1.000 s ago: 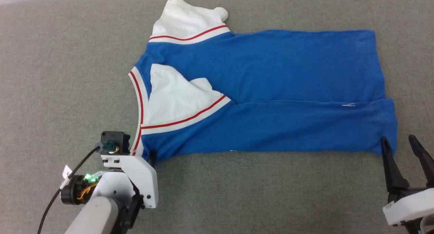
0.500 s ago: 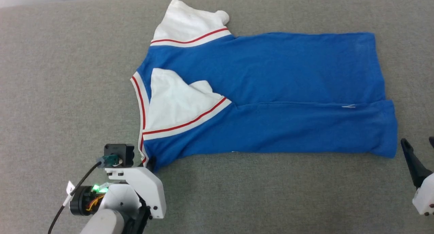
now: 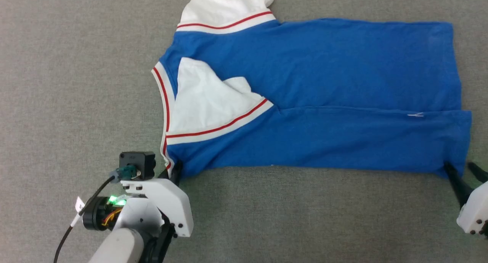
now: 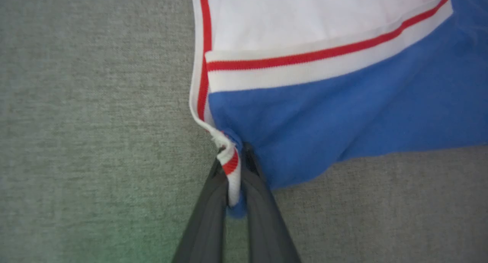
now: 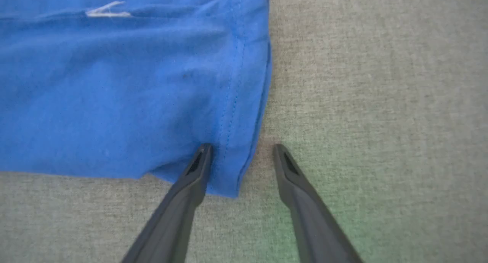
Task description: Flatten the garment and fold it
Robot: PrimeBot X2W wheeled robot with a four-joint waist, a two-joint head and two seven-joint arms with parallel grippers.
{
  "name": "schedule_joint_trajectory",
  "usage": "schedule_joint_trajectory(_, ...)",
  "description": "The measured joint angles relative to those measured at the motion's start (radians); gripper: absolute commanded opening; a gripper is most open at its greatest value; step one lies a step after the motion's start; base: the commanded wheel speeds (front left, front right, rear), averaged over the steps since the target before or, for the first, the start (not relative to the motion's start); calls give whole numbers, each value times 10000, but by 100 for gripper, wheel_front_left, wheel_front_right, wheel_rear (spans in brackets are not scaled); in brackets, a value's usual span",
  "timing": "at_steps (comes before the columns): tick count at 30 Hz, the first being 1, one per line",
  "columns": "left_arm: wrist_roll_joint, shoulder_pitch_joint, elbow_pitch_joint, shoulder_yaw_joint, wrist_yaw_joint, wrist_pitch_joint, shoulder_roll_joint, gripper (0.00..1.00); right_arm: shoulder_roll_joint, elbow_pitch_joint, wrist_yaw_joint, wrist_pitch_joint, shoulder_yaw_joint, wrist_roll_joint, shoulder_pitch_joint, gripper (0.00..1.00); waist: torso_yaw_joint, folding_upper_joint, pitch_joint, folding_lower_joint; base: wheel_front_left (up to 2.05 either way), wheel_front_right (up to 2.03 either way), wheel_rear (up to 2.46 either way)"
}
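Note:
The garment [image 3: 324, 87], a bright blue T-shirt with white, red-striped sleeves, lies on the grey surface with its collar to the left and its hem to the right. Its near long side is folded over the middle. My left gripper [image 3: 173, 171] is shut on the near collar corner, and in the left wrist view the red-and-white trim [image 4: 230, 165] is pinched between the dark fingers [image 4: 207, 209]. My right gripper [image 3: 463, 171] is open at the near hem corner. In the right wrist view the right gripper [image 5: 242, 146] straddles the hem edge [image 5: 244, 103], its left fingertip resting on the blue cloth.
Grey woven fabric [image 3: 57, 84] covers the whole surface around the shirt. The far white sleeve [image 3: 225, 7] reaches the top edge of the head view. A small white mark [image 3: 415, 114] shows on the fold line near the hem.
My left gripper has closed on the collar corner. My right gripper has come in to the hem corner. The head camera has shifted, so the shirt sits higher and further right.

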Motion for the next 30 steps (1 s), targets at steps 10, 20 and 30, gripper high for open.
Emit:
schedule_joint_trajectory(10, -343, 3, -174, 393, 159, -548, -316, 0, 117, -420, 13, 169, -198, 205, -200, 0, 55, 0, -87, 2, 0, 0, 0)
schedule_joint_trajectory(20, -1396, 1627, -2123, 1402, 566, -1137, -631, 0, 211, -1739, 13, 493, -907, 268, 325, 0, -97, 0, -1069, 0, 0, 0, 0)
schedule_joint_trajectory(30, -1925, 3729, -3099, 1315, 861, -936, -713, 0, 614, -2667, 15, 1509, -1699, 339, 1746, 0, -174, 0, -1711, -2, 0, 0, 0)
